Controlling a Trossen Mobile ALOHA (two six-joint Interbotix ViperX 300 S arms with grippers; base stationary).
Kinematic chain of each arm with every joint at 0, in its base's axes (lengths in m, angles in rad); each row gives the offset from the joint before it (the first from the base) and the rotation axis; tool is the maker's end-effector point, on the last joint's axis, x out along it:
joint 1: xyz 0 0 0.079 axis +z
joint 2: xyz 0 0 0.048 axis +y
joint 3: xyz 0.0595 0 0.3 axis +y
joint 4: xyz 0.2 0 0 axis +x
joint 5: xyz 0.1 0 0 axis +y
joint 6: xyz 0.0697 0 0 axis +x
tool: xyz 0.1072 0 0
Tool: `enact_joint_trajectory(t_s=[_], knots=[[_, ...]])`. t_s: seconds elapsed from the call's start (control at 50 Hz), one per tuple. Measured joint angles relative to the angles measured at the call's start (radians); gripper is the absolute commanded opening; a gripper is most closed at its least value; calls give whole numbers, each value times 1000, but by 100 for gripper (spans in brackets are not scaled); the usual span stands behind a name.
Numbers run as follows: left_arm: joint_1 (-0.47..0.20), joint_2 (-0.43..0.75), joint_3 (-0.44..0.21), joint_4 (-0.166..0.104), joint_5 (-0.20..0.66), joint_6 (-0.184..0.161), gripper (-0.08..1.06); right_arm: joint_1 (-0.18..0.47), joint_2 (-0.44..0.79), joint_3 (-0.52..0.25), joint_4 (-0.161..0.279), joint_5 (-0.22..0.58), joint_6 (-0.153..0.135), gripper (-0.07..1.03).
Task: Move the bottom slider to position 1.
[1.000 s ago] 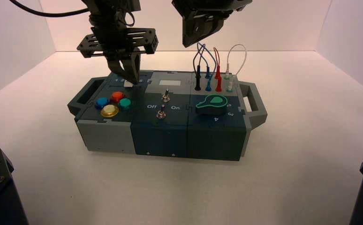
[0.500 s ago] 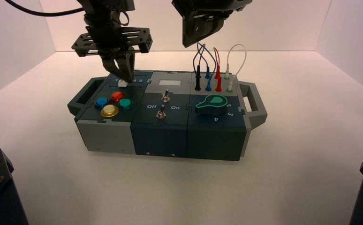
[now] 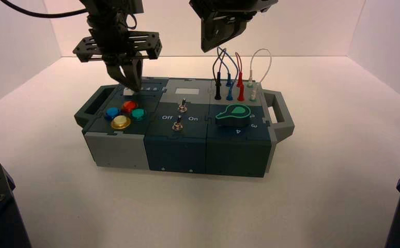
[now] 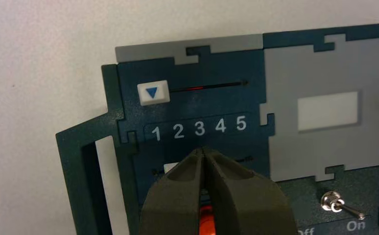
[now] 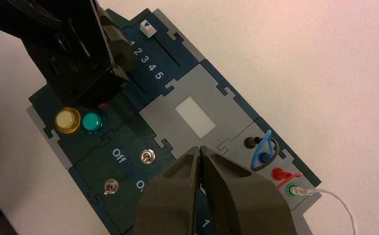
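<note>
As the left gripper (image 3: 131,85) was carried leftward in the upper left of the high view, fingers pressed together, the bottom slider (image 4: 174,168) was pushed along, peeking out below numeral 2. Target not yet reached. The right gripper (image 3: 212,45) was kept parked top centre, closed.
</note>
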Motion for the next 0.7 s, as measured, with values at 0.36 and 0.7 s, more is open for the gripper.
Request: enact_joint_trajectory(t_s=[0.36,0.7], knots=[[31,-29,35,5,6,18,-3,2,0,-2,0,2,2,-2],[34,-37,41,5,17,29,-3,2,0,-2,-2,9,0,-2]])
